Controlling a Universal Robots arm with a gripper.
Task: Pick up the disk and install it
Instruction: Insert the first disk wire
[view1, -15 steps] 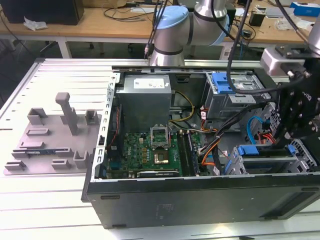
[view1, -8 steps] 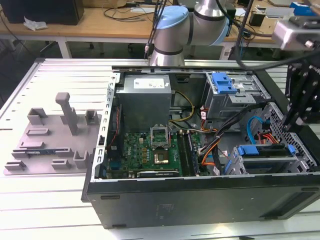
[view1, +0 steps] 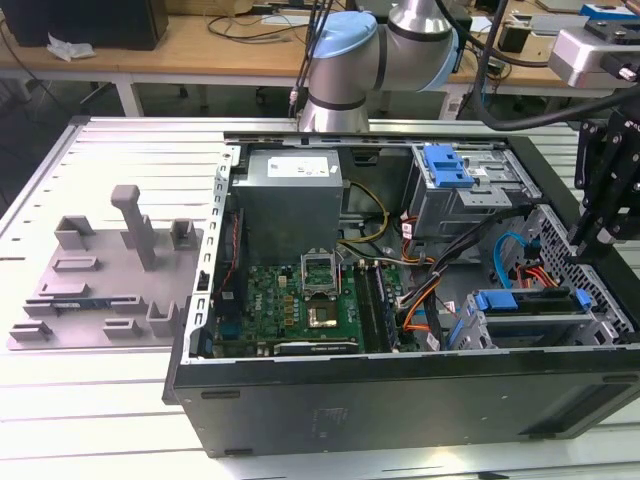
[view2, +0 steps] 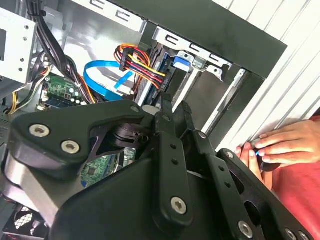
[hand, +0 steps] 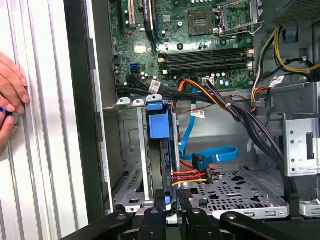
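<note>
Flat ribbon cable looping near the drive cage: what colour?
Bright blue; the flat ribbon cable shows best in the first wrist view.

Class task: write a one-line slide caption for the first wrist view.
Gripper poised at the drive cage where the disk sits, blue cable loose; a hand rests outside the case.

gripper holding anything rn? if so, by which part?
Nothing held. The gripper is partly open and empty above the disk, which sits in its drive cage.

Green motherboard (view1: 300, 305) in a black case (view1: 400, 395), bright blue carrier on the disk (hand: 160, 125) (silver cage around it), a blue ribbon cable (hand: 215, 155), red-orange-yellow wires (hand: 187, 177), grey ribbed surface (view1: 100, 380), black gripper (hand: 172, 197).
</note>
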